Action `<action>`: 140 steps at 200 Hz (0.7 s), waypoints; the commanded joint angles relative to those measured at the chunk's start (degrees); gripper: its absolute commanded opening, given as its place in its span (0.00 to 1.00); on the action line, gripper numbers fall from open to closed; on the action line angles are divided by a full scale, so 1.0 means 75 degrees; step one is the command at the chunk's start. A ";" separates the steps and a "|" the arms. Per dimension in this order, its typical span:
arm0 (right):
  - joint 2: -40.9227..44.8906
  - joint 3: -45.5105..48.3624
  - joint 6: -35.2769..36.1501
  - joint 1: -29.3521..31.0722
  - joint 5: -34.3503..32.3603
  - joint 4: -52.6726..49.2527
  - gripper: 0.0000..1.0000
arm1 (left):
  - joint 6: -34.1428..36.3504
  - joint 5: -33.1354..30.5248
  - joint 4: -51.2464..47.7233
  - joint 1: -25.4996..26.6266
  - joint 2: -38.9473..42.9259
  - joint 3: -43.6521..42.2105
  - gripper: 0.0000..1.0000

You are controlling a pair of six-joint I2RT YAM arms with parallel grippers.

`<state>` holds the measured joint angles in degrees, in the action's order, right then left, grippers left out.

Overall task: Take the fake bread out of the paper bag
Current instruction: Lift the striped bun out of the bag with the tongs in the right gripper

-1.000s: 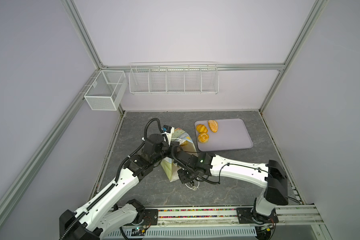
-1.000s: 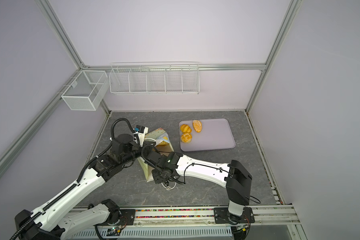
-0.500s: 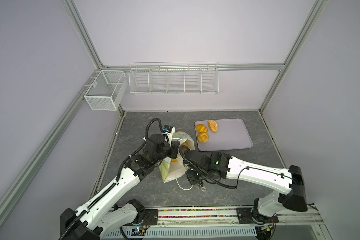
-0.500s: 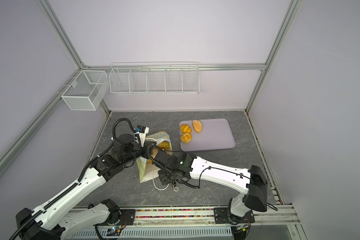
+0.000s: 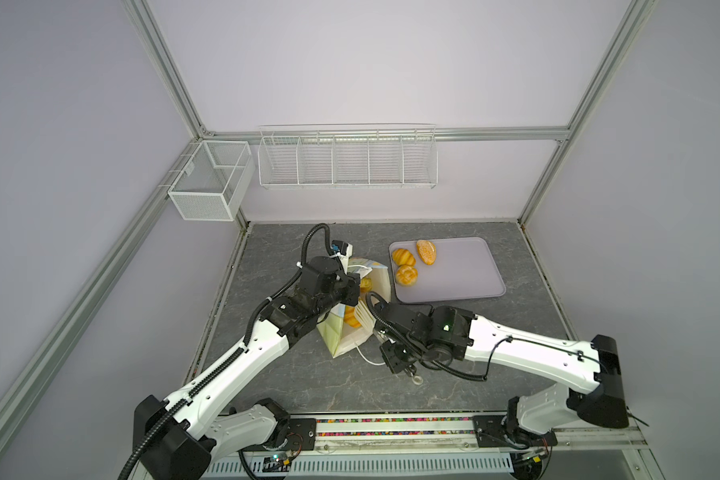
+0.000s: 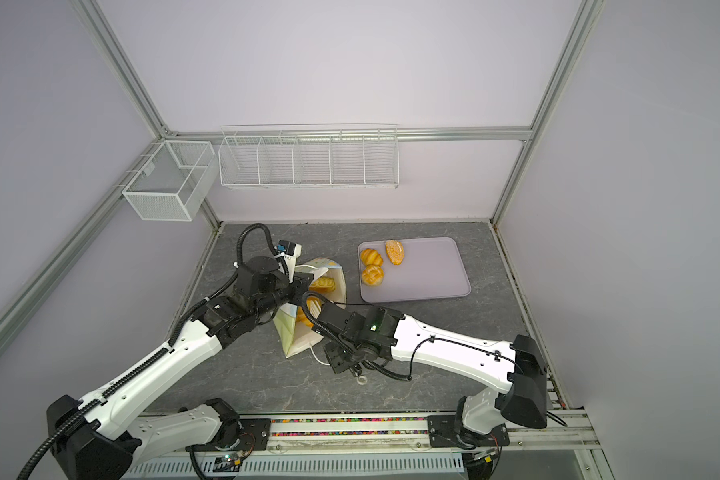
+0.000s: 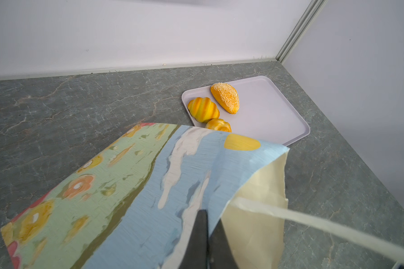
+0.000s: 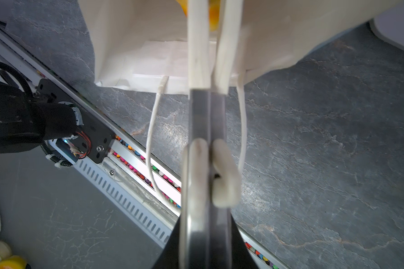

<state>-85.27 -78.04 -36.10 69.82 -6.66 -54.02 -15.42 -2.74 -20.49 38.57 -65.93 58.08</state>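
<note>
At the paper bag mouth, left pincer clamps its rim, right pincer closed beside fake bread

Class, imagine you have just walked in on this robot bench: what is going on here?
Two robot arms are working on a paper bag that holds fake bread. The left gripper is shut on the bag's printed face near the mouth. The right gripper is shut on a pair of tongs at the bag's mouth. Three pieces of fake bread lie on the lilac tray, and more orange pieces show inside the bag.
</note>
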 commanded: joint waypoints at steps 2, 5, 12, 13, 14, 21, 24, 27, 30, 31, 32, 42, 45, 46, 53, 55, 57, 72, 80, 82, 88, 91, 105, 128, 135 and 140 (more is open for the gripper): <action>0.0503 0.0070 0.0147 -0.0035 -0.0205 -0.0033 0.07 | -0.0175 -0.0313 -0.0099 -0.0080 -0.0210 0.0325 0.00; 0.0544 0.0103 0.0147 -0.0037 -0.0206 -0.0020 0.07 | -0.0217 -0.0356 -0.0097 -0.0080 -0.0239 0.0345 0.00; 0.0652 0.0184 0.0127 -0.0051 -0.0221 -0.0005 0.06 | -0.0315 -0.0454 -0.0111 -0.0080 -0.0286 0.0381 0.00; 0.0667 0.0197 0.0126 -0.0052 -0.0218 -0.0011 0.07 | -0.0325 -0.0466 -0.0113 -0.0080 -0.0295 0.0384 0.00; 0.0681 0.0203 0.0126 -0.0052 -0.0216 -0.0008 0.07 | -0.0336 -0.0478 -0.0109 -0.0080 -0.0293 0.0392 0.00; 0.0799 0.0264 0.0093 -0.0052 -0.0237 -0.0038 0.07 | -0.0406 -0.0539 -0.0110 -0.0080 -0.0321 0.0427 0.00; 0.0838 0.0284 0.0079 -0.0052 -0.0248 -0.0056 0.07 | -0.0431 -0.0562 -0.0115 -0.0080 -0.0330 0.0434 0.00; 0.0882 0.0310 0.0073 -0.0046 -0.0249 -0.0052 0.07 | -0.0464 -0.0587 -0.0115 -0.0080 -0.0331 0.0445 0.00; 0.0934 0.0334 0.0059 -0.0047 -0.0246 -0.0051 0.07 | -0.0502 -0.0620 -0.0110 -0.0080 -0.0343 0.0455 0.00; 0.0955 0.0336 0.0045 -0.0049 -0.0248 -0.0051 0.07 | -0.0512 -0.0631 -0.0113 -0.0080 -0.0346 0.0457 0.00; 0.0965 0.0349 0.0044 -0.0045 -0.0249 -0.0051 0.07 | -0.0517 -0.0637 -0.0114 -0.0080 -0.0342 0.0458 0.00; 0.1147 0.0414 -0.0016 -0.0052 -0.0270 -0.0317 0.07 | -0.0585 -0.0719 -0.0082 -0.0080 -0.0359 0.0458 0.00; 0.1205 0.0457 -0.0043 -0.0058 -0.0278 -0.0331 0.07 | -0.0600 -0.0738 -0.0057 -0.0080 -0.0367 0.0448 0.00; 0.1237 0.0468 -0.0053 -0.0055 -0.0281 -0.0332 0.07 | -0.0608 -0.0743 -0.0057 -0.0080 -0.0358 0.0447 0.00; 0.1398 0.0558 -0.0104 -0.0057 -0.0299 -0.0327 0.07 | -0.0654 -0.0781 -0.0016 -0.0080 -0.0373 0.0415 0.00; 0.1453 0.0584 -0.0114 -0.0053 -0.0306 -0.0322 0.07 | -0.0658 -0.0782 0.0000 -0.0080 -0.0370 0.0404 0.00; 0.1493 0.0614 -0.0119 -0.0046 -0.0322 -0.0312 0.07 | -0.0656 -0.0783 0.0025 -0.0080 -0.0370 0.0392 0.00; 0.1816 0.0792 -0.0172 -0.0063 -0.0376 -0.0257 0.07 | -0.0708 -0.0794 0.0155 -0.0080 -0.0404 0.0310 0.00; 0.1926 0.0848 -0.0184 -0.0075 -0.0398 -0.0251 0.07 | -0.0710 -0.0792 0.0216 -0.0080 -0.0434 0.0286 0.00; 0.1948 0.0853 -0.0189 -0.0081 -0.0401 -0.0265 0.07 | -0.0710 -0.0797 0.0219 -0.0077 -0.0441 0.0283 0.00; 0.1999 0.0866 -0.0186 -0.0096 -0.0408 -0.0281 0.07 | -0.0710 -0.0816 0.0250 -0.0080 -0.0485 0.0283 0.00; 0.2014 0.0877 -0.0170 -0.0109 -0.0404 -0.0285 0.07 | -0.0710 -0.0818 0.0258 -0.0080 -0.0501 0.0283 0.00; 0.2019 0.0868 -0.0127 -0.0119 -0.0401 -0.0286 0.07 | -0.0676 -0.0835 0.0286 -0.0080 -0.0601 0.0328 0.00; 0.1995 0.0849 -0.0062 -0.0145 -0.0479 -0.0188 0.07 | -0.0630 -0.0824 0.0264 -0.0080 -0.0762 0.0445 0.00; 0.2007 0.0844 -0.0051 -0.0154 -0.0565 -0.0175 0.07 | -0.0628 -0.0800 0.0260 -0.0074 -0.0803 0.0479 0.00; 0.2007 0.0833 -0.0050 -0.0168 -0.0625 -0.0169 0.07 | -0.0628 -0.0784 0.0263 -0.0080 -0.0822 0.0502 0.00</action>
<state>-70.83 -71.99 -36.56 69.04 -8.64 -56.80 -19.29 -7.90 -18.55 38.26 -70.59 60.07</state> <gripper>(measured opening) 0.219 0.047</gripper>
